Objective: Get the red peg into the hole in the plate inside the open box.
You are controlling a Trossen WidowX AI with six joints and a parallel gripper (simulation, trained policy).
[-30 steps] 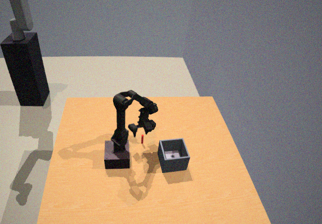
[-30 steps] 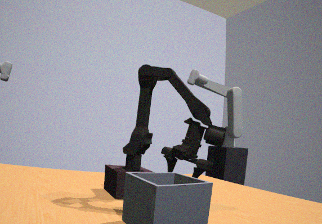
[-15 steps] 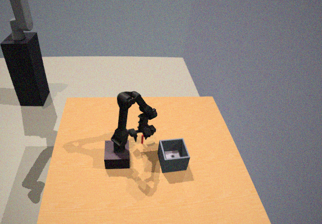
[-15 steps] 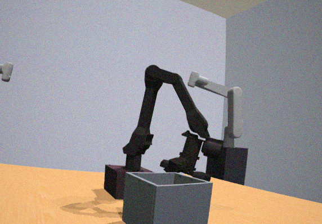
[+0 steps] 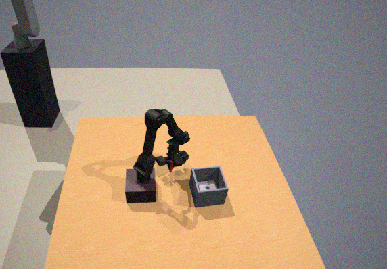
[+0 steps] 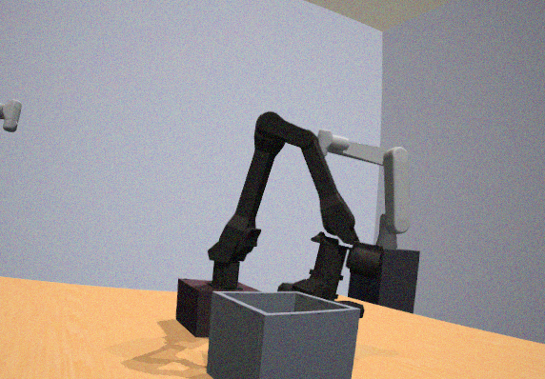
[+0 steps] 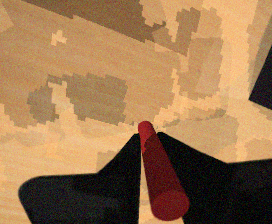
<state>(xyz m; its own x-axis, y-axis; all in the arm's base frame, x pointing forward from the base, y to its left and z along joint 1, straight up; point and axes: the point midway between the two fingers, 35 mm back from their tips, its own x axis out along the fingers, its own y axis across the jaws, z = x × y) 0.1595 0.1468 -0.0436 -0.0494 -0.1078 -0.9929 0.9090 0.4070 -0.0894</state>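
The red peg (image 5: 171, 166) (image 7: 160, 172) stands roughly upright between the fingers, with its lower end at or just above the table. My gripper (image 5: 171, 168) (image 7: 148, 137) points down and is shut on the peg; in the wrist view a dark finger lies on each side of it. The open grey box (image 5: 210, 199) (image 6: 310, 346) stands to the right of the gripper in the top view. The pale plate (image 5: 202, 184) with its dark hole (image 5: 208, 187) shows at the box's bottom. In the exterior view the box hides the fingertips and peg.
The arm's dark base block (image 5: 140, 196) (image 6: 187, 308) stands left of the gripper in the top view; a dark block corner (image 7: 270, 80) shows at the wrist view's right edge. A pale arm on a tall dark pedestal (image 5: 30, 90) (image 6: 400, 284) stands off the wooden table.
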